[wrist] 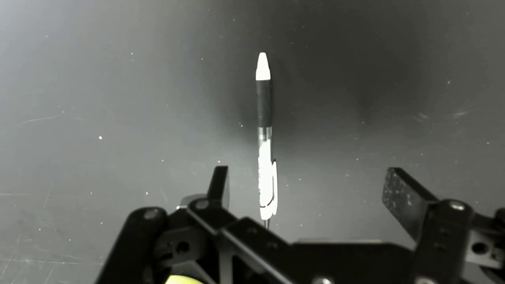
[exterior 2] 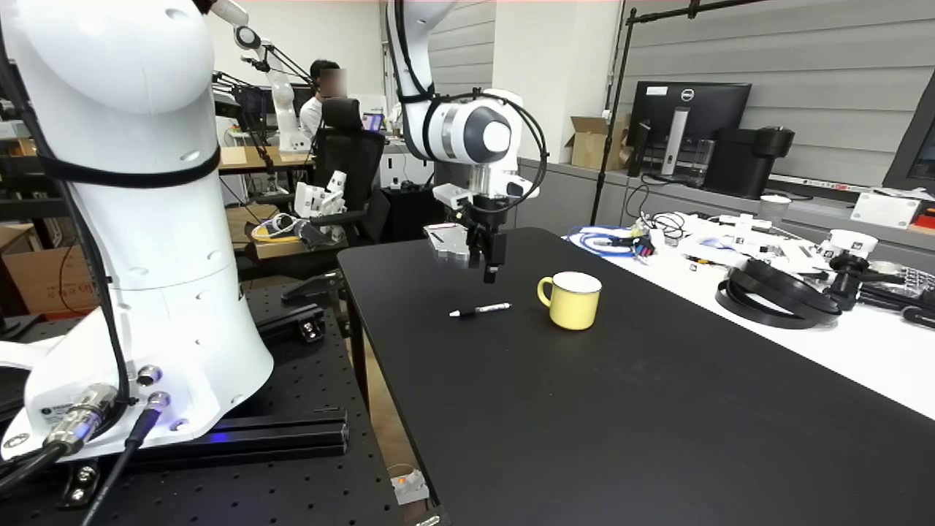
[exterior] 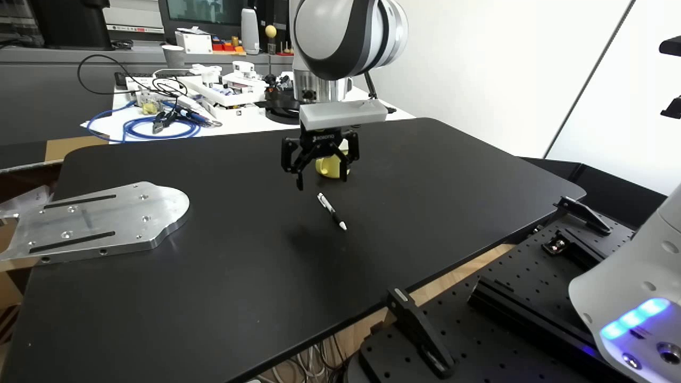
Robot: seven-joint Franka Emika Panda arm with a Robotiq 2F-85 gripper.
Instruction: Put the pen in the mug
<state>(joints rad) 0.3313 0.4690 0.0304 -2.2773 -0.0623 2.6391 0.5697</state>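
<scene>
Widely spread jaws hang over a scratched black tabletop (exterior 2: 657, 438), someone (exterior 2: 312, 114) apparently seated beyond.

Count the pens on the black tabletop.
1: the pen lies on the tabletop, apart from the yellow mug, below the open gripper. Any under the metal plate would be hidden.
</scene>
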